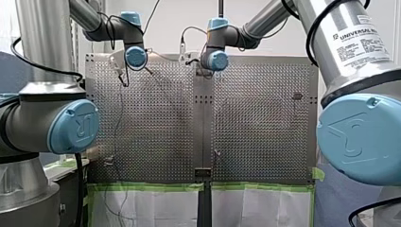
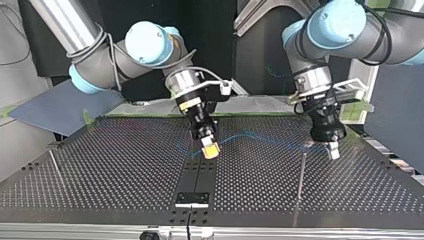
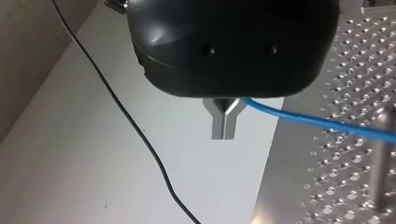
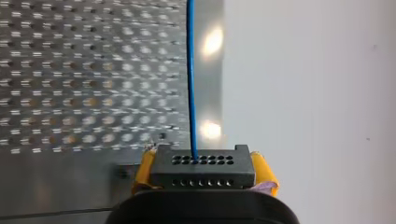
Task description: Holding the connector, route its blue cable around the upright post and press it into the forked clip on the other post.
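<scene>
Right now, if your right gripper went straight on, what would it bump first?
Probably the perforated table, near its dark middle strip. My right gripper points down at it, and the way looks free.

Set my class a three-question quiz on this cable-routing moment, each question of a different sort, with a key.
1. True or false: my right gripper is shut on the black connector.
2. Multiple choice: from the connector, the blue cable runs to A) the fingers of my left gripper; B) a person's hand; C) a reel.
3. Fill in: in the top view, the upright post stands nearer my ___ gripper.
Key: 1 true; 2 A; 3 left.
</scene>
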Controlling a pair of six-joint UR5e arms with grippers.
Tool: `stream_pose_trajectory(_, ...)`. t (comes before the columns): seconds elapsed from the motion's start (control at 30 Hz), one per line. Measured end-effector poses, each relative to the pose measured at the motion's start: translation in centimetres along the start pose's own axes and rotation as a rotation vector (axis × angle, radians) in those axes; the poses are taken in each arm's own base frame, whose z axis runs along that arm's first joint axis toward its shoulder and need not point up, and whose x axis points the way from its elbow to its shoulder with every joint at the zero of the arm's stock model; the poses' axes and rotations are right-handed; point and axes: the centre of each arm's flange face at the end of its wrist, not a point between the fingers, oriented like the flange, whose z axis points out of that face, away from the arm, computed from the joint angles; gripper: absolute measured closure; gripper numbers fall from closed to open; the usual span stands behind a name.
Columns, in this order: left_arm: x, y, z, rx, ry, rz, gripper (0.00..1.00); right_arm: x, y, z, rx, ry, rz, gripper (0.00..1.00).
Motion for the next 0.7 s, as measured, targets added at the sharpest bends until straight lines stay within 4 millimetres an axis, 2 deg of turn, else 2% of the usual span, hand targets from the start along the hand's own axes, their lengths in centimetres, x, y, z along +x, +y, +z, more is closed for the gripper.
stream_pose_trajectory(0.2,0.7,0.0,2.3,0.001,0.0,-0.013,1.0,1.7,0.4,1.1,-0.007,0.039,0.004,1.0)
stream_pose_trajectory(0.33,1.6,0.4,3.8,-0.012,0.003,-0.015,1.0,1.7,0.4,1.4,-0.006,0.043,0.007,1.0)
stream_pose_trajectory(0.7,3.3,2.0,6.3,-0.02,0.018,-0.025,1.0,-1.5,0.3,3.5,-0.013,0.01,0.015,1.0)
